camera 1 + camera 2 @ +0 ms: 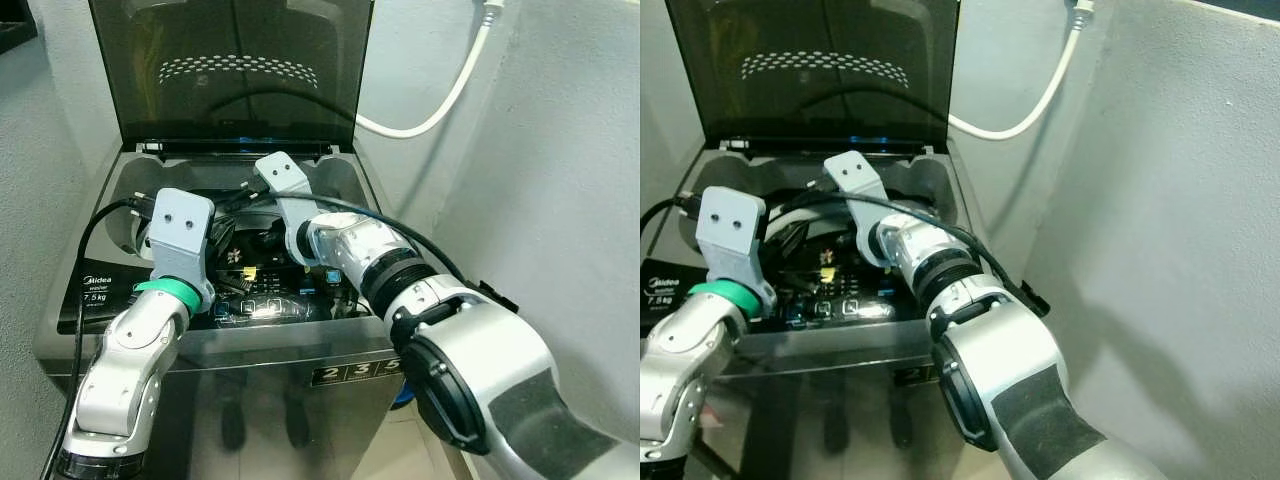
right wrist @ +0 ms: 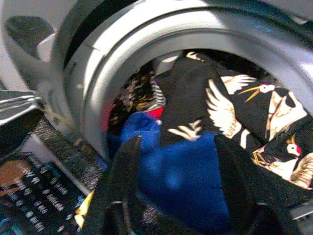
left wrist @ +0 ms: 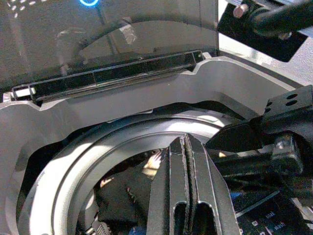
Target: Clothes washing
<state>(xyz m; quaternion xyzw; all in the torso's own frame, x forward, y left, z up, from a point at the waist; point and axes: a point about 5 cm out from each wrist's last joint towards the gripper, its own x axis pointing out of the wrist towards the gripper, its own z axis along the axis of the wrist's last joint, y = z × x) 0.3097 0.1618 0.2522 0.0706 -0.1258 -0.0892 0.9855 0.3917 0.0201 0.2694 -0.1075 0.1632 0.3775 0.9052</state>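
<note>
Over the mouth of the grey top-loading washing machine (image 1: 120, 190), both arms reach in. Nearest, the left gripper (image 3: 186, 186) hangs above the drum rim with fingers pressed together, holding nothing. Deeper, the right gripper (image 2: 178, 161) spreads wide directly above a blue cloth (image 2: 181, 181), not yet gripping; behind lies a black crane-print garment (image 2: 234, 107) in the steel drum (image 2: 98, 83). Beyond stands the raised smoked lid (image 1: 235, 70).

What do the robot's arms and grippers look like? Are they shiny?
Yes, both arms are shiny silver with black joints. The left arm wears a green ring at its wrist, and black cables run along both arms. The right arm has a dark grey patch. Each gripper has long black fingers.
</note>
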